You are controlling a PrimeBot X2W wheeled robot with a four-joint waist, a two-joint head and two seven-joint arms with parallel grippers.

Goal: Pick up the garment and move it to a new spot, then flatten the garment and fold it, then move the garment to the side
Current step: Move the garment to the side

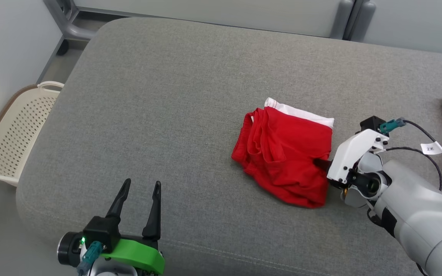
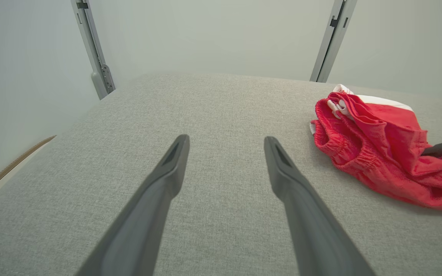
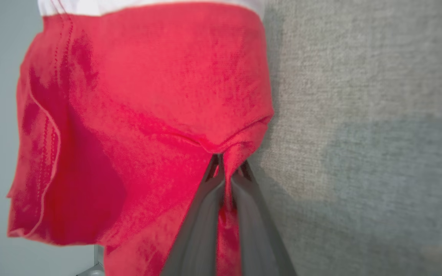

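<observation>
your right pincer (image 3: 226, 168) is clenched on the red shorts (image 1: 282, 153) at their three o'clock edge, likely for lifting; your left pincer (image 1: 140, 186) rests released at seven o'clock.

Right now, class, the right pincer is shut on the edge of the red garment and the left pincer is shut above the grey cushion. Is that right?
No: the left pincer is open, fingers apart above the grey cushion, as the left wrist view shows. The right pincer is indeed shut on the edge of the red garment.
</observation>
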